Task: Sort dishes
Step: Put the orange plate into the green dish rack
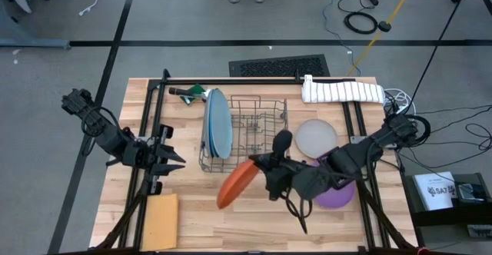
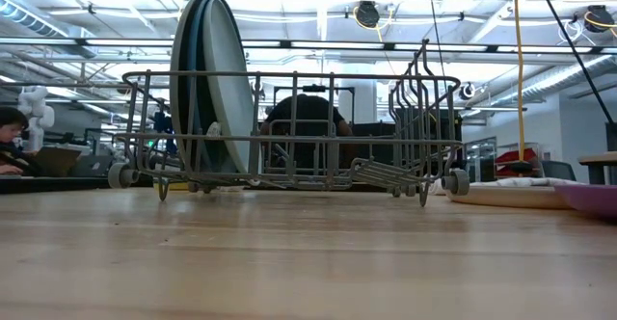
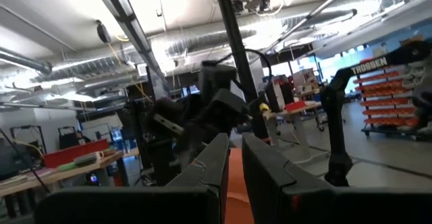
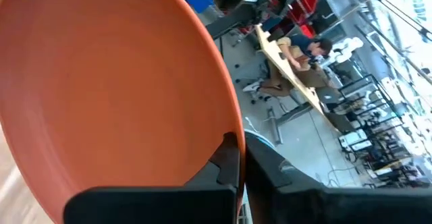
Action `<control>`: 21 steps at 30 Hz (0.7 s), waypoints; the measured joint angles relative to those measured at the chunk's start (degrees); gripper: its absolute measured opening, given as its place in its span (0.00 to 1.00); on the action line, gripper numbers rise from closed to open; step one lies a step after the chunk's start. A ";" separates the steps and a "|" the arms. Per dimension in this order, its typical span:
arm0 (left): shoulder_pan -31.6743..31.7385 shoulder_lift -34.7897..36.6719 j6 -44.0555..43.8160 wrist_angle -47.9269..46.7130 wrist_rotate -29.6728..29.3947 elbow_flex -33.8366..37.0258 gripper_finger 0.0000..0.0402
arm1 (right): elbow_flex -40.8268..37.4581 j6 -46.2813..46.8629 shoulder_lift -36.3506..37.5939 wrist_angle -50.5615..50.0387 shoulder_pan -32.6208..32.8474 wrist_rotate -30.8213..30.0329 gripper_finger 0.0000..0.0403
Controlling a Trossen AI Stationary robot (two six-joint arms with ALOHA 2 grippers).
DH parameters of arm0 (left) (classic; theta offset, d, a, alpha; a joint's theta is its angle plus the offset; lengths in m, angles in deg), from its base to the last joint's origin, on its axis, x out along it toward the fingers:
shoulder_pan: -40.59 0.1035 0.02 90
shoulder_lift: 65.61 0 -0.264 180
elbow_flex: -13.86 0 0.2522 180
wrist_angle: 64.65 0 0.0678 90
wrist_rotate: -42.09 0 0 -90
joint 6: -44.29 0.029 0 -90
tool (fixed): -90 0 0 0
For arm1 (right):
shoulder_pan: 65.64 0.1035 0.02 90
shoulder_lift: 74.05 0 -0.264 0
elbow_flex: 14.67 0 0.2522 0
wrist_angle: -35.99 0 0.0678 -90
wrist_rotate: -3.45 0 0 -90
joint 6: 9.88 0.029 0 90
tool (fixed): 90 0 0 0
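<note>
Orange plate (image 1: 237, 182) sits clamped by its rim in your right pincer (image 1: 265, 172), fingers closed on it, held tilted above the counter (image 1: 231, 224) just in front of the rack (image 1: 254, 128). Your purple plate lies flat under that arm, your light grey plate (image 1: 316, 138) behind it. Three large plates (image 1: 217, 123) stand on edge in the rack's left end. Your left pincer (image 1: 171, 157) waits at the left, fingers nearly together, holding nothing.

Robotics lab: exposed ceiling ducts (image 3: 196, 45).
</note>
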 joint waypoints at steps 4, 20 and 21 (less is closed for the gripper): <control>0.00 0.00 0.28 -0.55 0.14 0.00 0.11 | 0.00 1.43 0.00 0.24 -2.90 0.01 0.00; 0.00 0.02 0.41 0.70 -0.15 0.00 0.11 | 0.00 12.02 0.03 -4.35 -12.14 -25.59 0.00; 0.00 0.02 0.52 0.70 -0.34 0.00 0.11 | 0.00 13.19 0.04 -5.23 -12.61 -25.81 0.00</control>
